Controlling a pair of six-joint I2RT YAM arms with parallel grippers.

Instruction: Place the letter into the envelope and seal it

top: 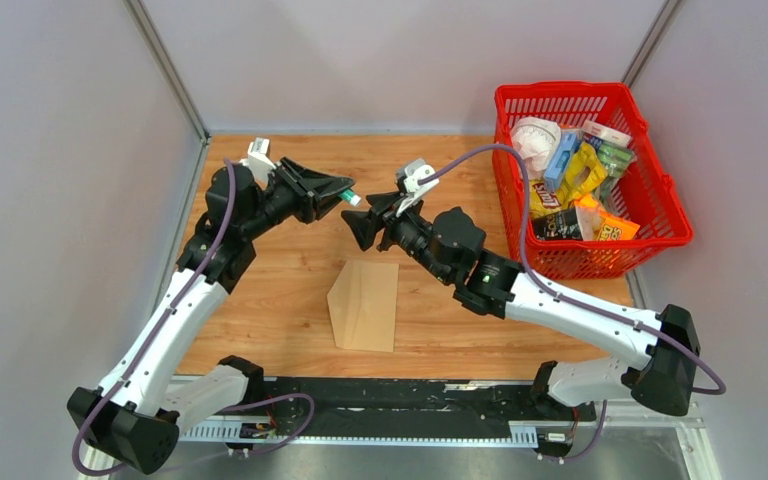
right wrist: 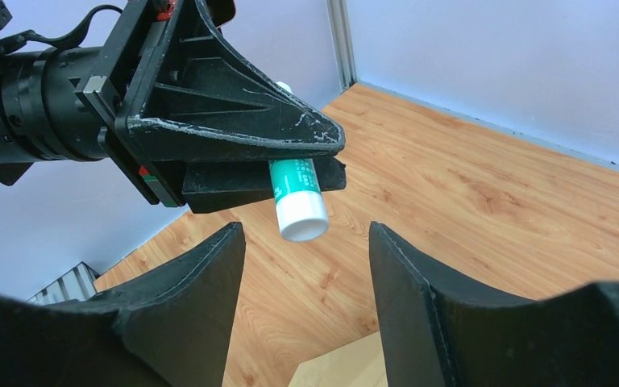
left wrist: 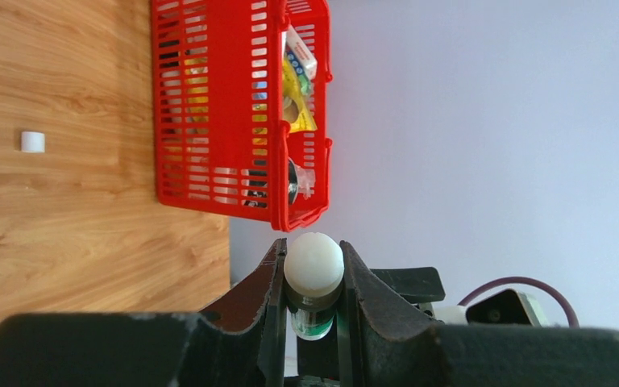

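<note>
Table point(top: 260, 330): my work surface, light wood with a clear grain, closed in on the left, far and right sides by pale panels point(top: 60, 150).
Envelope point(top: 365, 305): lies flat on my table near the middle, toward the near edge. It is tan, with a slanting crease, and its pointed side faces my left.
Basket point(top: 600, 262): red plastic, stands at the far right of my table, filled with snack packets point(top: 585, 175), well apart from the envelope.
White cap point(left wrist: 32, 142): a small white cylinder, alone on bare wood, apart from the basket. I see it only from my left wrist.
</note>
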